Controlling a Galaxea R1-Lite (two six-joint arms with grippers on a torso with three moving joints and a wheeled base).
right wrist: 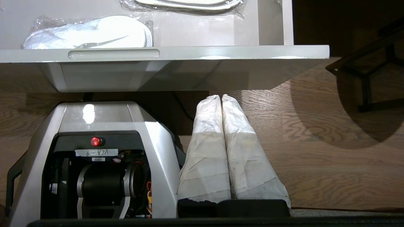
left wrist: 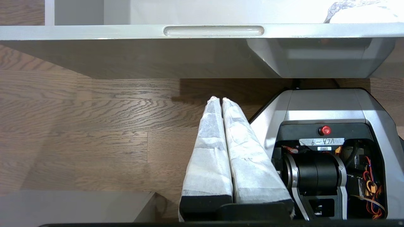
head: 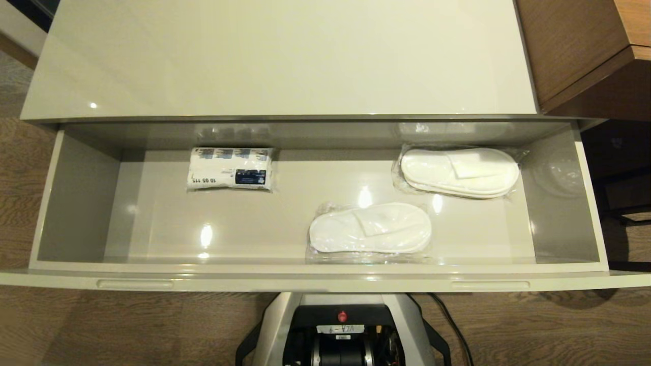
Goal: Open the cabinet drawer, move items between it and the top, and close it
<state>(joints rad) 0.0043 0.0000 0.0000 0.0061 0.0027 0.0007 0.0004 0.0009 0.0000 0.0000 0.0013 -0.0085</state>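
Head view shows the cabinet drawer (head: 76, 203) pulled fully out, with two slim oblong slots in its front edge. Inside it lie three things. A wrapped white packet (head: 230, 169) sits toward the back on the left side; its label reads "10 05 115" upside down, beside a dark blue patch whose small print I cannot read. A slipper pair (head: 370, 228) in clear plastic lies near the front, right of the middle, and a second slipper pair (head: 460, 172) lies further back on the right, apart from the first. The top (head: 279, 56) of the cabinet is glossy and cream-white. Below the drawer front is the robot base (head: 342, 325), which carries a red button and a white tape with handwriting like "VLA-9", also upside down. Each wrist view shows its own gripper hanging low over the wooden floor (left wrist: 94, 126) beside the base: the left gripper (left wrist: 220, 100) and the right gripper (right wrist: 220, 97) both have their wrapped fingers pressed together, holding nothing.
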